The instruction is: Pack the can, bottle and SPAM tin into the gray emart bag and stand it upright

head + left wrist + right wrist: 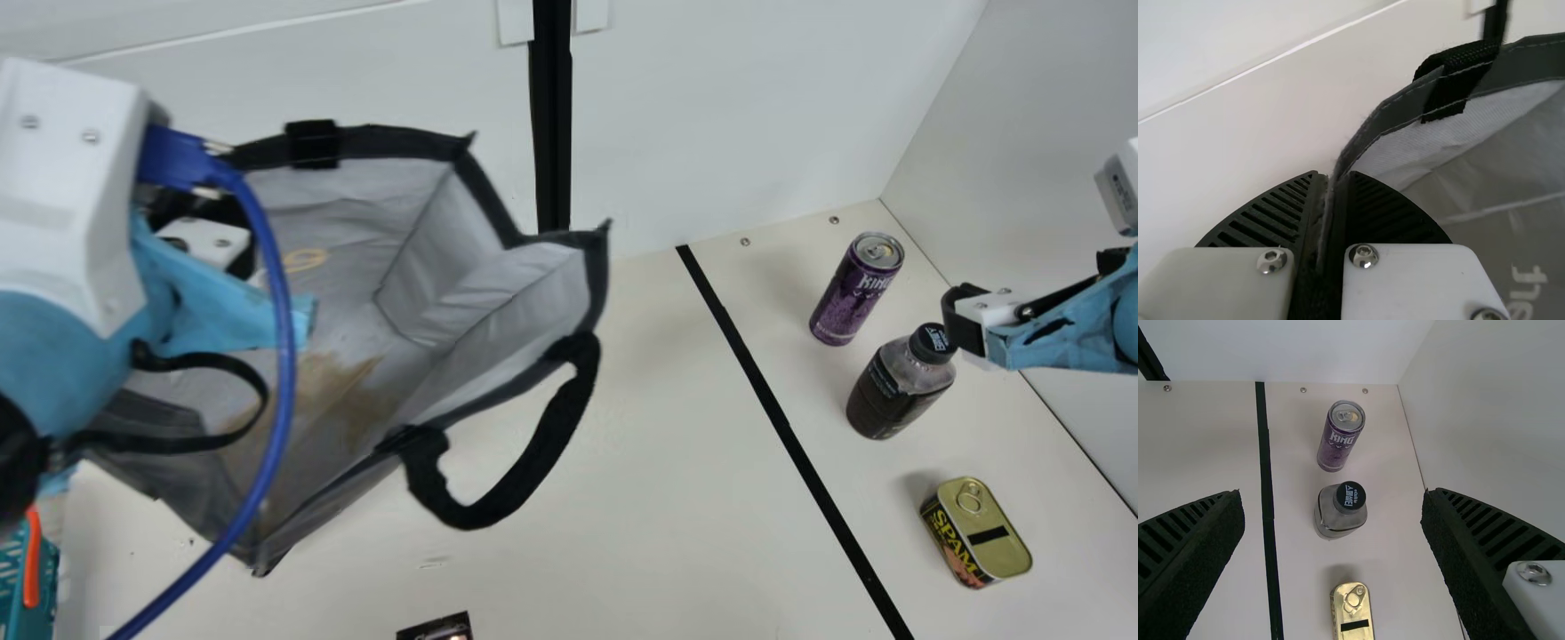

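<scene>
Three items to pack, all on the table [658, 427], in a row down its right side, between the black tape line [778, 418] and the right edge. Can [853, 289]: standing, nearest the far right corner. Bottle [900, 382]: standing, cap on, between can and tin. SPAM tin [982, 533]: pull-ring lid up, nearest the camera of the three. Gray emart bag [444, 258]: left part of the table, mouth gaping toward the camera, black carry loop [524, 471] hanging out on the side facing the camera.

Left gripper [206, 240]: pressed together on the bag's rim [1368, 130], the cloth edge running between its two fingers. Right gripper [962, 311]: fingers spread wide, nothing between the pads; in the main view it lies by the bottle's cap.
</scene>
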Available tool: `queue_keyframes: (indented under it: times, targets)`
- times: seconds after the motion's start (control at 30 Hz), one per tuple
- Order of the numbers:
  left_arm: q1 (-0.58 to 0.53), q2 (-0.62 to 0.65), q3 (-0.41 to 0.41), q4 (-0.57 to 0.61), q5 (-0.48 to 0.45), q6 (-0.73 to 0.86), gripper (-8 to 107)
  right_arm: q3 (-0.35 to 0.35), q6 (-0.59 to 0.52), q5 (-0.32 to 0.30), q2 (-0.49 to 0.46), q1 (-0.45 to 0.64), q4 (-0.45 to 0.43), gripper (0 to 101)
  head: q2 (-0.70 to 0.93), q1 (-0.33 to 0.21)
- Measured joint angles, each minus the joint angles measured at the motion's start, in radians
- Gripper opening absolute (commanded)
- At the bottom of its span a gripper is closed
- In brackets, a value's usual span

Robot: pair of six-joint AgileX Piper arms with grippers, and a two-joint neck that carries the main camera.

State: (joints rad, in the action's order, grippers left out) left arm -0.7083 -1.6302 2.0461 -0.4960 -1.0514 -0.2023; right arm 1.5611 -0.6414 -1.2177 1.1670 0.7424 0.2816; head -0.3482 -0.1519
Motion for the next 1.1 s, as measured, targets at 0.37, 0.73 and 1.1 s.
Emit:
queue_keyframes:
  times: [0.37,0.73,1.1]
  targets:
    - [0.056,0.084,-0.141,-0.179,-0.005,-0.169,-8,0.000,0.000,0.000,0.000,0.000,0.000,95,0.000,0.000]
    - [-0.028,0.144,-0.308,-0.451,-0.042,-0.364,-8,0.000,0.000,0.000,0.000,0.000,0.000,95,0.000,0.000]
    - [-0.200,0.175,-0.532,-0.726,-0.134,-0.589,-8,0.000,0.000,0.000,0.000,0.000,0.000,95,0.000,0.000]
